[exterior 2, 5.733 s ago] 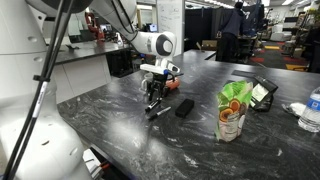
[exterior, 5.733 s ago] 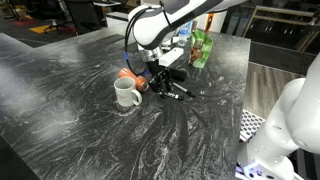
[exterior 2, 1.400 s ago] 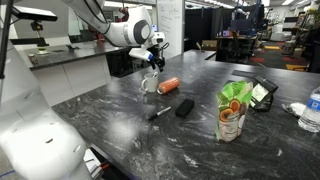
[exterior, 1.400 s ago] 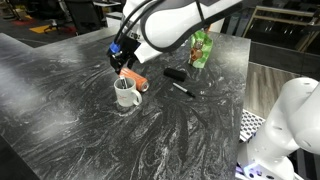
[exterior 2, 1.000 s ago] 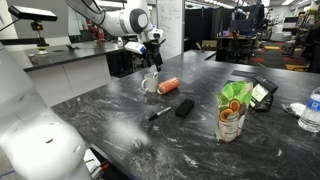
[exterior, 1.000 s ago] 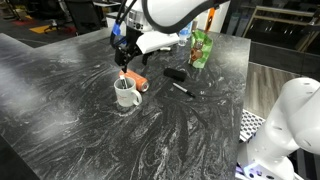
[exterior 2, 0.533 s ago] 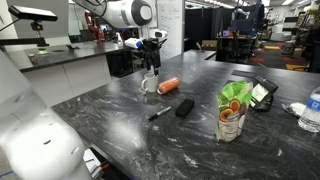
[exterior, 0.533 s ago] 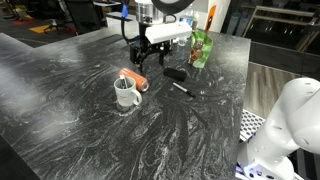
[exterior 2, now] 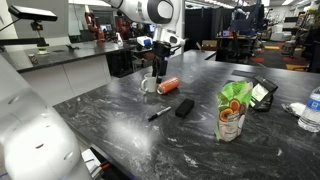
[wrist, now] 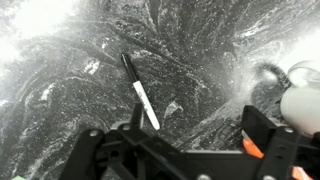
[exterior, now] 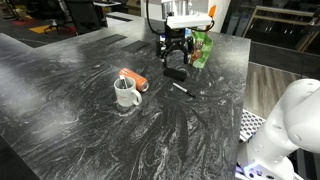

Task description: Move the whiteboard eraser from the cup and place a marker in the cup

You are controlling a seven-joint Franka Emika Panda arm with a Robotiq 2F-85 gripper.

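Dark marbled tabletop, lab clutter behind. Whiteboard eraser is out of the cup and lies flat on the tabletop, lower than the hand and close to the marker. Cup stands off to the hand's side, just beside an orange-red oblong. I judge step one done; I'm now on the marker pickup. Wrist view: fingers spread wide, nothing between them, hand up off the surface. Marker lies just ahead of the hand, nearer one finger than mid-gap, angled across. Next move: shift over it, rotate the wrist so the fingers straddle the barrel, descend, close. Then carry it to the cup and release inside.
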